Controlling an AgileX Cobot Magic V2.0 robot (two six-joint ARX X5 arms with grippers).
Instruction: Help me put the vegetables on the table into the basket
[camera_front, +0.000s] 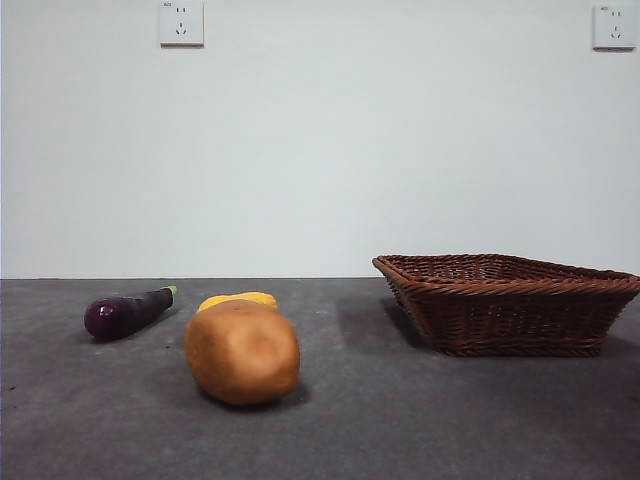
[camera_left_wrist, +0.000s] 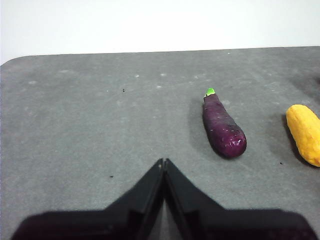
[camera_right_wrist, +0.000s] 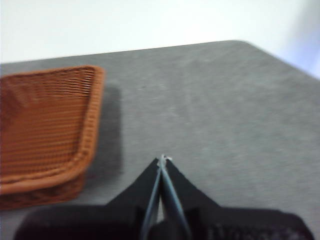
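Three vegetables lie on the dark grey table (camera_front: 420, 420). At the left rests a slim purple eggplant (camera_front: 125, 312) (camera_left_wrist: 223, 127) with a green stem. The big tan potato (camera_front: 242, 352) sits nearest the front view camera, and a small yellow-orange piece (camera_front: 238, 300) (camera_left_wrist: 305, 133) lies just behind it. The brown wicker basket (camera_front: 510, 302) (camera_right_wrist: 47, 130) stands at the right, with nothing showing inside. My left gripper (camera_left_wrist: 163, 162) is shut above bare table, short of the eggplant. Beside the basket hovers my right gripper (camera_right_wrist: 163, 160), also shut. Neither arm shows in the front view.
A white wall (camera_front: 320, 150) with two power sockets (camera_front: 181, 22) closes off the table's far edge. A rounded table corner (camera_right_wrist: 240, 44) appears beyond the right gripper.
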